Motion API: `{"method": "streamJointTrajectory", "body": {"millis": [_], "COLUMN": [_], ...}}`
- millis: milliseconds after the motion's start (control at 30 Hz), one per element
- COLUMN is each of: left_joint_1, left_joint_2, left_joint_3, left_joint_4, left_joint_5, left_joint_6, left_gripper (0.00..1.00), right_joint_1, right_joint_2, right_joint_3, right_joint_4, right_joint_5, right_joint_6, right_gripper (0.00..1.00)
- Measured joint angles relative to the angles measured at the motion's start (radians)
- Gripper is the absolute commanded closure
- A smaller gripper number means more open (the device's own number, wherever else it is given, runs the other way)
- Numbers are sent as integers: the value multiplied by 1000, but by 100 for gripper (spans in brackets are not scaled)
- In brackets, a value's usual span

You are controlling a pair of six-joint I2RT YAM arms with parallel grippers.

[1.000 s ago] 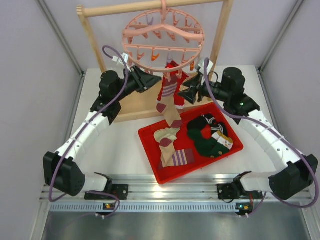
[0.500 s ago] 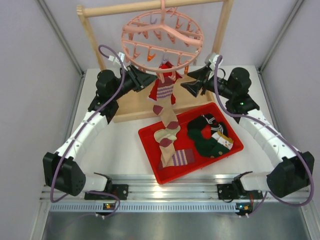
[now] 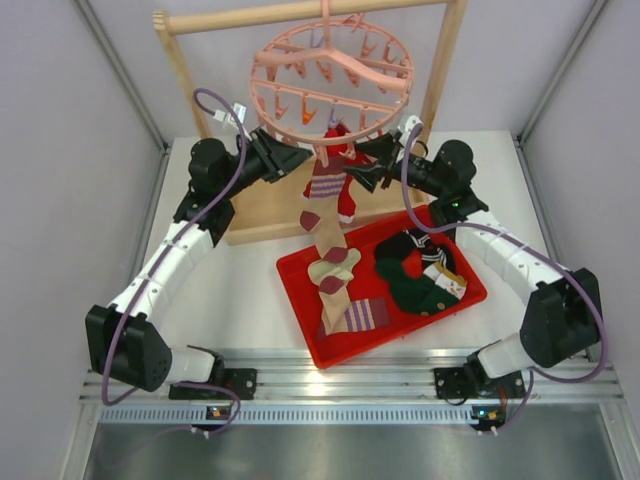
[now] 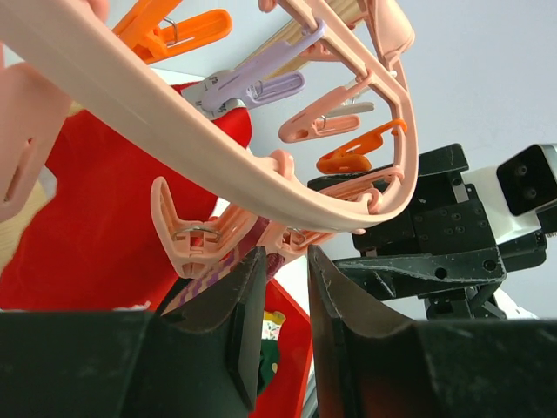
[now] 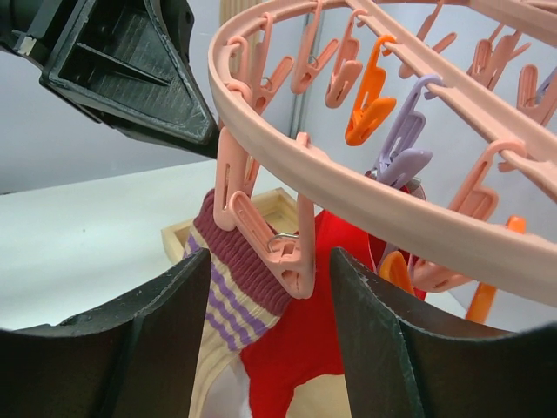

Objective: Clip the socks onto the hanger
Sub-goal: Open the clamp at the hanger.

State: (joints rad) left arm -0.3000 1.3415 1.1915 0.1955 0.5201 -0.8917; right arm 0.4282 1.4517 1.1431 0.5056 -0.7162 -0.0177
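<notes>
Hanger [image 5: 374, 205] has swung a little vs 1 s ago. Tan sock [image 3: 325, 188] w/ striped cuff now hangs by cuff from pink peg [image 5: 261, 226]; red sock [image 5: 300, 348] just behind.

R gripper [image 5: 270, 254]: was pulled up and away 0.5 s ago, now back in close. Jaws wide apart, straddling peg + cuff, gripping nothing.

L gripper [image 4: 285, 254]: barely moved. Narrow gap, nothing seen betw jaws, tips just under ring.

Judgement: clip appears to hold, 2 socks up. Remaining socks [image 3: 420, 275] lie in red tray [image 3: 296, 305]; task part done.
</notes>
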Motion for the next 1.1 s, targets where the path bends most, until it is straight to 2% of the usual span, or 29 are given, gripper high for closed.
{"method": "streamJointTrajectory", "body": {"millis": [533, 733, 867, 1100], "left_joint_1": [10, 11, 11, 10], "left_joint_2": [0, 0, -10, -135], "left_joint_3": [0, 0, -1, -18], "left_joint_4": [13, 14, 13, -6], "left_joint_5": [19, 23, 35, 37], "left_joint_6": [-27, -27, -26, 60], "left_gripper": [68, 69, 65, 60], "right_joint_1": [34, 47, 48, 76], "right_joint_2": [44, 53, 63, 53], "right_joint_3": [0, 1, 2, 2], "right_joint_4": [49, 50, 48, 11], "right_joint_5": [49, 50, 56, 136], "right_joint_6": [-28, -34, -33, -32], "right_gripper": [48, 61, 74, 86]}}
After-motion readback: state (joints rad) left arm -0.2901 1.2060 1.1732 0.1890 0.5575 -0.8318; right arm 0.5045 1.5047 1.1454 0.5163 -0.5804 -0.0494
